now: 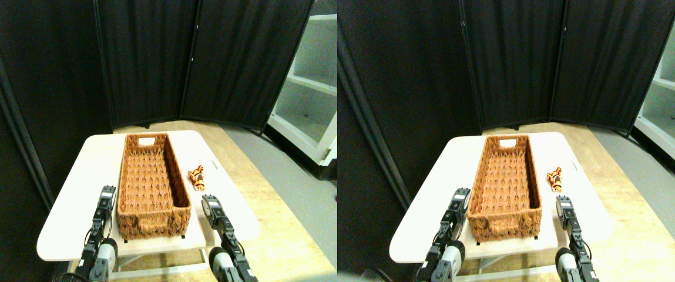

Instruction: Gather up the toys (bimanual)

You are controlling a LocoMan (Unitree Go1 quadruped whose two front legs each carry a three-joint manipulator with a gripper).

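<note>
Orange-black striped plush toy (197, 178) lies on pale bench (87, 176), just right of long wicker basket (151, 185). Left gripper (107, 197) beside basket's near-left corner; right gripper (212, 205) near toy, apart. Jaw state of either: cannot tell.

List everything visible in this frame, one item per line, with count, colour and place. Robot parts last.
Toy: one, orange with black stripes, on the table just right of the basket.
Basket: one, brown wicker, long, appears empty, lengthwise at the table's centre.
Table: one, white top, on a wooden floor.
Curtains: black drapes, behind the table.
Shelf unit: one, white, far right.
Left tool: one, dark, at the basket's near left corner.
Right tool: one, dark, near the basket's near right corner, below the toy.
</note>
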